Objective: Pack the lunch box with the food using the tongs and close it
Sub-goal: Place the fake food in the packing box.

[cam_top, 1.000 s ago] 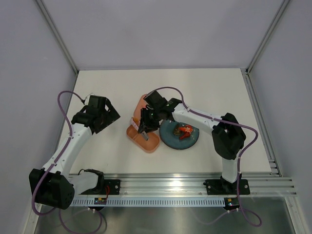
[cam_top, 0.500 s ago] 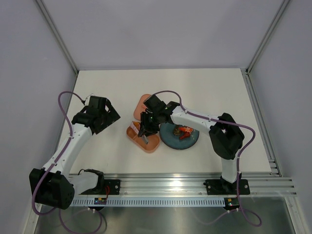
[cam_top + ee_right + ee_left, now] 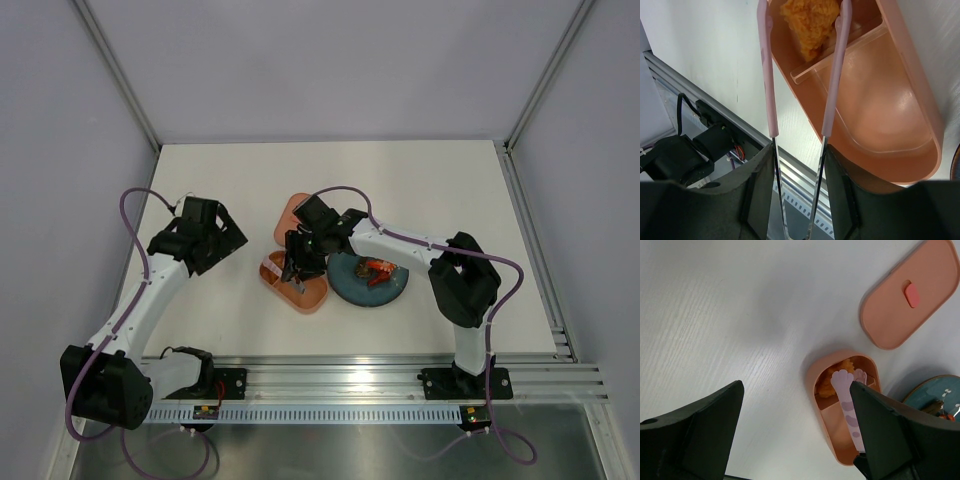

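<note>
The salmon-pink lunch box (image 3: 308, 293) lies open at the table's centre, and its lid (image 3: 290, 211) lies flat just behind it. My right gripper (image 3: 300, 263) hovers over the box, holding the tongs (image 3: 768, 75). The tongs' two pink arms are spread, with their tips in the small compartment. An orange piece of food (image 3: 810, 22) sits there between the tips, and the right tip is close against it. The big compartment (image 3: 880, 115) holds nothing. More food (image 3: 379, 269), red and brown, lies on the teal plate (image 3: 352, 288). My left gripper (image 3: 214, 240) is open, left of the box.
In the left wrist view, the lid (image 3: 910, 295) shows a small red mark, and the plate's rim (image 3: 932, 390) lies right of the lunch box (image 3: 840, 445). White walls and metal posts enclose the table. A slotted rail runs along the near edge.
My right gripper sank slightly over the box, and its jaws widened, so the tongs' arms spread. The left arm has not moved.
</note>
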Available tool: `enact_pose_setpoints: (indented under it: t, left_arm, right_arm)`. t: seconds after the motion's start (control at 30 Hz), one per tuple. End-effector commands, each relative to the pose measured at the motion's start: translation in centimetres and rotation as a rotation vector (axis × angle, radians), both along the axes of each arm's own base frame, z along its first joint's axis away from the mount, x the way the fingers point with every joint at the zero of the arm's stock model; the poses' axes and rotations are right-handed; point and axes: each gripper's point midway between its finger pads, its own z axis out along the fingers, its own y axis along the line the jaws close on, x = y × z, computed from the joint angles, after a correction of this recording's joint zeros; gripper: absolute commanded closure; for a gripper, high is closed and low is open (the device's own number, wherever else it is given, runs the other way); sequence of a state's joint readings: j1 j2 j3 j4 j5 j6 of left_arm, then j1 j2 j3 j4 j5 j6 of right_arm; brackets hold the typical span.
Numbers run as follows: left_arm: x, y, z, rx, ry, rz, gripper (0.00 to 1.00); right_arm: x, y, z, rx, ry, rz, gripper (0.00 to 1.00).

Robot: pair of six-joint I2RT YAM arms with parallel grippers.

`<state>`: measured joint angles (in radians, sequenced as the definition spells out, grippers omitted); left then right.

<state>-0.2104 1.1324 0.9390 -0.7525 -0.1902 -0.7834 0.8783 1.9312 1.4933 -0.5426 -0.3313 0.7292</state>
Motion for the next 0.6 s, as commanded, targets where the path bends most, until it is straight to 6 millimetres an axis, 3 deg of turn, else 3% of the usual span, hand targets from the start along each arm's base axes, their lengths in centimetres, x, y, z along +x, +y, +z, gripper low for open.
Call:
enact_pose_setpoints:
  t: [0.0, 0.33, 0.57]
  left_arm:
    - [0.7, -0.2, 0.0, -0.012, -0.029, -0.004, 0.09]
    - [0.8, -0.4, -0.3, -0.021, -0.021, -0.005, 0.09]
    - [1.0, -0.8, -0.8, -0.032, -0.01, -0.016, 0.09]
  right_arm:
    - [0.0, 1.0, 2.6, 0.059, -0.065, 0.023, 0.5]
    - [0.3, 0.6, 4.0, 0.06, -0.112, 0.022, 0.52]
    - [1.3, -1.0, 6.0, 0.01, -0.207, -0.006, 0.52]
